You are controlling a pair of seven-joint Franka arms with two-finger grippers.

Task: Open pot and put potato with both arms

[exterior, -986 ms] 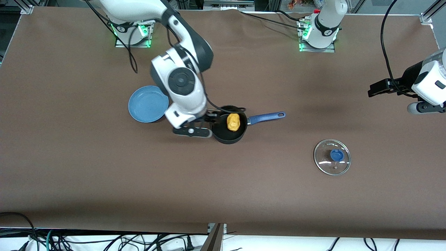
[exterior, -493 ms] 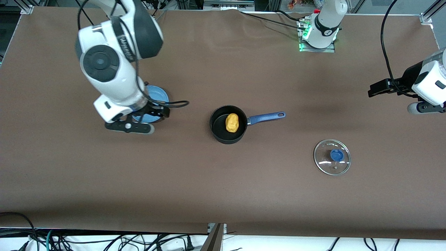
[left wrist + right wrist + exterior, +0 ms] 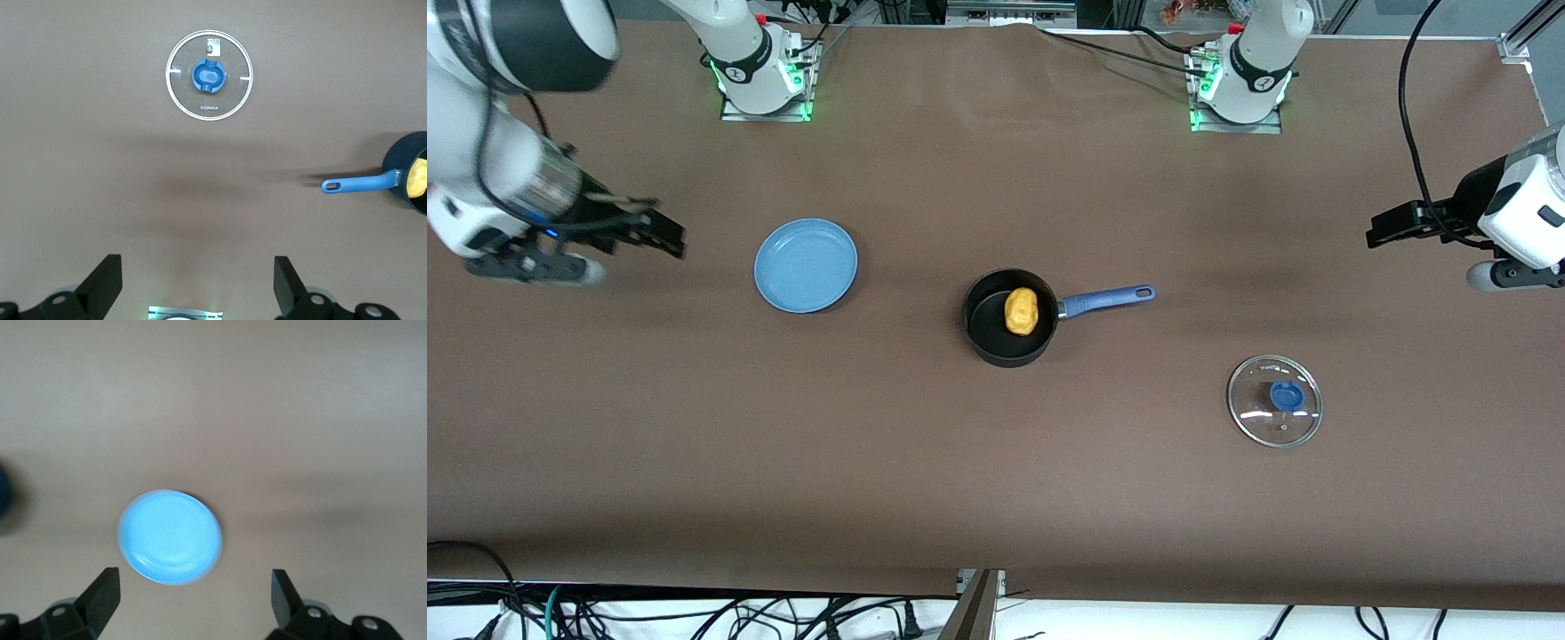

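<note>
The black pot (image 3: 989,336) with its blue handle (image 3: 1107,300) stands open mid-table. The yellow-orange potato (image 3: 1021,311) lies inside it. The glass lid with its blue knob (image 3: 1274,400) lies flat on the table, nearer to the front camera and toward the left arm's end. My right gripper (image 3: 660,234) is open and empty, high over the right arm's end of the table. My left gripper (image 3: 1392,227) is open and empty, held over the left arm's end. The left wrist view shows the lid (image 3: 209,75), the pot (image 3: 400,163) and my left gripper (image 3: 197,267).
A flat blue plate (image 3: 806,265) lies beside the pot toward the right arm's end; it also shows in the right wrist view (image 3: 170,537), above my right gripper (image 3: 193,580). Cables hang at the table's front edge and near the left arm.
My right arm has pulled away from the pot, passed over the blue plate and risen to its end of the table. The potato stays in the pot. The left arm has not moved.
</note>
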